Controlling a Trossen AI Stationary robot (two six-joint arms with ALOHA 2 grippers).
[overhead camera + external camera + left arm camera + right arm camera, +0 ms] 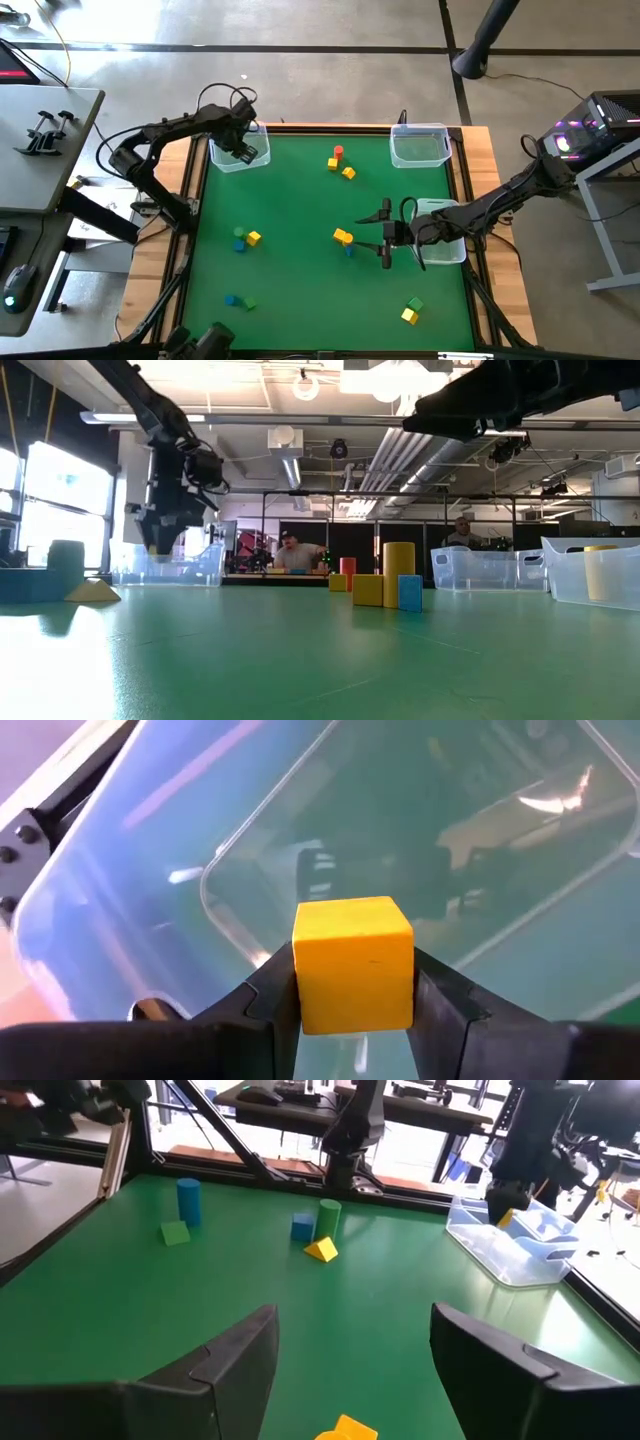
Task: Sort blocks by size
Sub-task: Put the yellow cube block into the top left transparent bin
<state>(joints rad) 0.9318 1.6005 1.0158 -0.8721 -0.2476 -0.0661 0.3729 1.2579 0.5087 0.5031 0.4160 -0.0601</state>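
Observation:
My left gripper [240,150] hangs over the clear bin [228,160] at the mat's far left corner, shut on a yellow cube [355,935]. The right wrist view shows that cube [505,1217] above the bin too. My right gripper [385,236] stands open and nearly level over the mat's right half. A yellow block [343,237] and a blue one [348,250] rest on the mat just left of it. Other small blocks lie in loose groups: red and yellow [338,160], green, yellow and blue [246,239], blue and green [238,301], green and yellow [411,310]. My left gripper pinches the yellow cube by two opposite side faces [300,980] between its two fingers [445,1005]. The fingers point steeply down from above. The cube sits level in the hold, lifted clear, above the open top of the bin [420,830].
A second clear bin [420,146] stands at the far right corner. A third [445,232] sits at the right edge, under my right arm. A wooden frame [478,250] borders the green mat. People sit beyond the table's far edge [290,555].

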